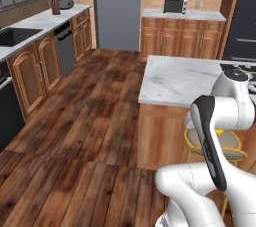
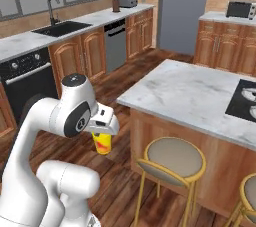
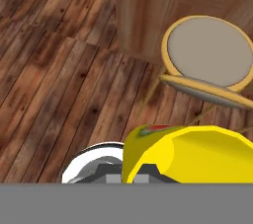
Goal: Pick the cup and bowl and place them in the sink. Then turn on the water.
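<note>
Yellow cup point(image 2: 102, 143) clamped in the closed gripper point(image 2: 104, 132), hanging below the hand above the wood floor point(image 2: 125, 181), just beside the island point(image 2: 200, 96). Long axis roughly upright, red-orange mark facing the right base camera; contents not discernible. Black sink point(image 2: 62, 28) set in the far counter point(image 2: 30, 43), well apart, interior dark. Stool point(image 3: 207, 55) near the cup.
</note>
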